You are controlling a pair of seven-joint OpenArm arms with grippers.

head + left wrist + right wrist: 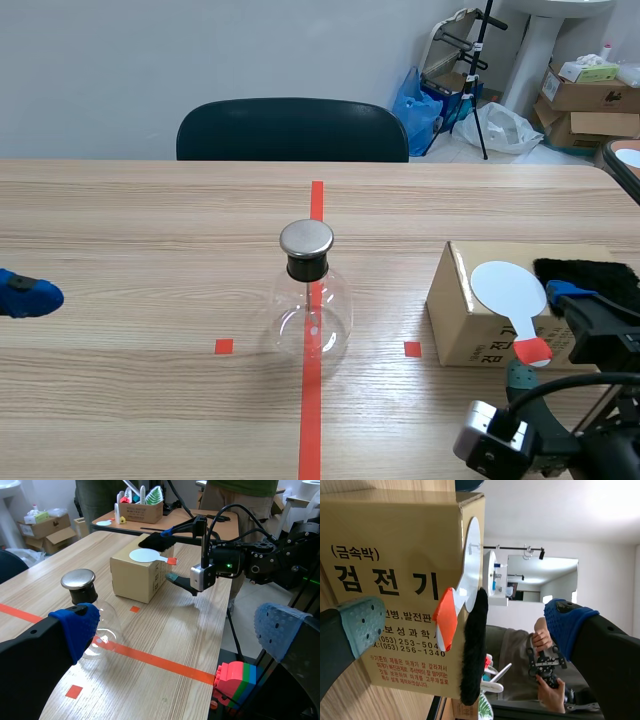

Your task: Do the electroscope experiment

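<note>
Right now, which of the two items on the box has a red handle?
The white round paddle; the black fur piece beside it is all dark, without a handle.

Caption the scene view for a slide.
Electroscope flask on the red tape line; white paddle and black fur on the cardboard box, right pincer open facing them.

Of the left gripper (177, 630), the scene view shows only one blue pad (28, 296), low at the left edge. In its own wrist view the fingers are spread wide, each with a blue pad at its tip. The right arm (600, 430) sits low at the right with its wrist rolled sideways. This stacks the fingers of the right gripper (545, 335) one above the other, the blue-padded finger (567, 622) uppermost and the grey-green pad (362, 625) beneath, well apart.
</note>
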